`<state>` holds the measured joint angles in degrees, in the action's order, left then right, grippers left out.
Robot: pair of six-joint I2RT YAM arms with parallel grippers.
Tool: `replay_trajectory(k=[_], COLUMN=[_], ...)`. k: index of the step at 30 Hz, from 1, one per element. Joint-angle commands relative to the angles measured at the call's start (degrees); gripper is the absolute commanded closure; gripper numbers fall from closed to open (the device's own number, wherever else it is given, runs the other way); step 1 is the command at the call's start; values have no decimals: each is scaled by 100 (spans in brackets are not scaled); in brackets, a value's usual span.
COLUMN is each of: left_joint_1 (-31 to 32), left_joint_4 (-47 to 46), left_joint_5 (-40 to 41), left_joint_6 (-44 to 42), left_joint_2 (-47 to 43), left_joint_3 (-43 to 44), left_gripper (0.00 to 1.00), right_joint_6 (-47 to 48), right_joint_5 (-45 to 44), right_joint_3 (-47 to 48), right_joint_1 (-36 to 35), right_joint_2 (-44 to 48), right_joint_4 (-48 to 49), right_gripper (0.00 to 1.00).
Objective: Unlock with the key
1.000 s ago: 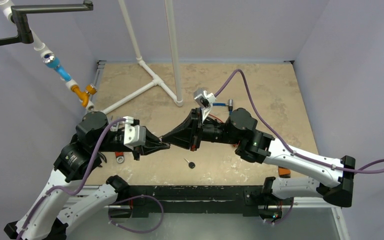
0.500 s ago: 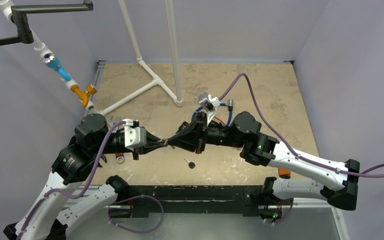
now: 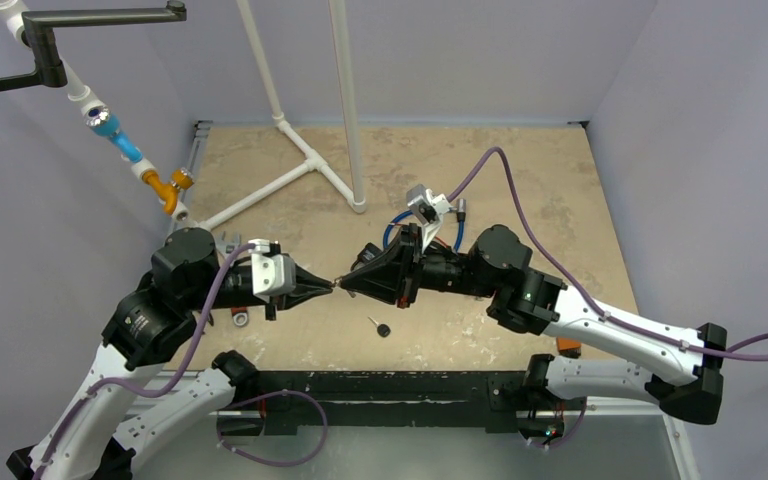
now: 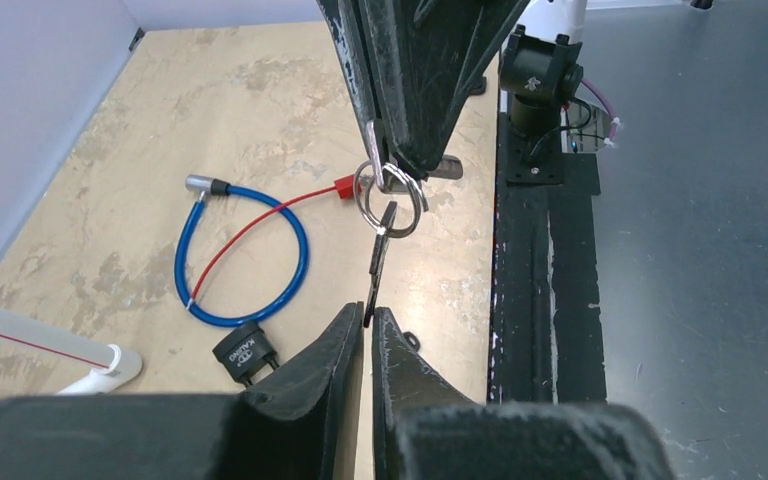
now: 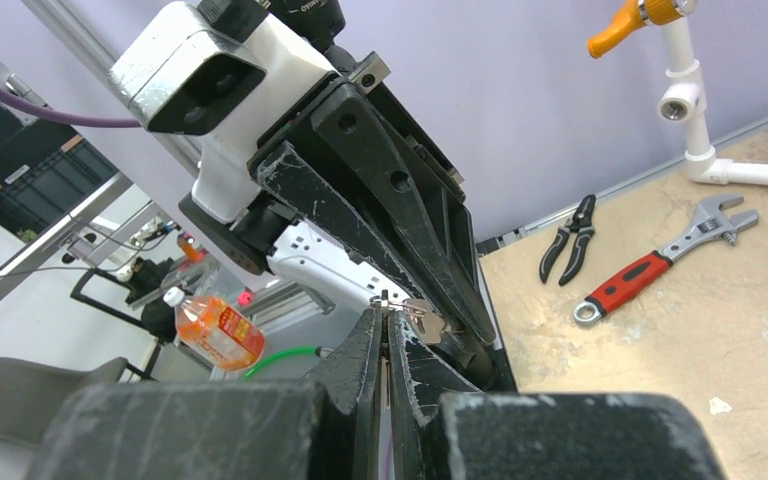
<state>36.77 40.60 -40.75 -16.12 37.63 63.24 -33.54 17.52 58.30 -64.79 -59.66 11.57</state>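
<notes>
A key ring (image 4: 390, 195) with a thin black key (image 4: 379, 262) hangs between my two grippers above the table. My left gripper (image 4: 368, 318) is shut on the lower tip of that key. My right gripper (image 5: 384, 312) is shut on the ring, and a silver key (image 5: 423, 319) sticks out beside its tips. In the top view the two grippers meet tip to tip, left (image 3: 330, 286) and right (image 3: 346, 284). The blue cable lock (image 4: 241, 255) with its black lock body (image 4: 244, 351) lies on the table, partly behind the right arm in the top view (image 3: 397, 226).
A loose black-headed key (image 3: 380, 326) lies on the table below the grippers. A red-handled wrench (image 5: 650, 265) and black pliers (image 5: 566, 238) lie at the left. A white pipe frame (image 3: 310, 160) stands at the back. The black base rail (image 4: 545, 300) runs along the near edge.
The right arm has drawn back to the right, so the grippers now meet only at their tips. More of the blue cable lock has come into view behind the right wrist.
</notes>
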Motion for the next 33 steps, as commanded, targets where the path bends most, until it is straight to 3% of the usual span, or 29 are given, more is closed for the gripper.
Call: replay_trajectory(k=[1,3,19,24,28,33], left_joint_1=[-4,-12,-65,-65,-65,-60], left_joint_4=[-31,-110,99,1081,2101,3037], left_joint_5=[63,67,-190,-191,103,480], left_joint_6=[-100,-45,-272,-1186,-1793,-1977], left_joint_2=[-34,-53,-161,41,404,965], left_joint_3=[173,147,241,457,746,1160], left_gripper=[95,100,100,100,100,100], right_joint_6=[-30,-36,216,625,1035,1496], right_joint_5=[-3,14,-122,-402,-493,-394], right_joint_3=[17,6,-102,135,502,872], right_joint_1=[28,27,28,45,80,80], right_joint_2=[100,89,74,184,193,-29], right_joint_4=[196,203,-403,-1081,-1599,-1967], right_gripper=[100,100,100,58,47,41])
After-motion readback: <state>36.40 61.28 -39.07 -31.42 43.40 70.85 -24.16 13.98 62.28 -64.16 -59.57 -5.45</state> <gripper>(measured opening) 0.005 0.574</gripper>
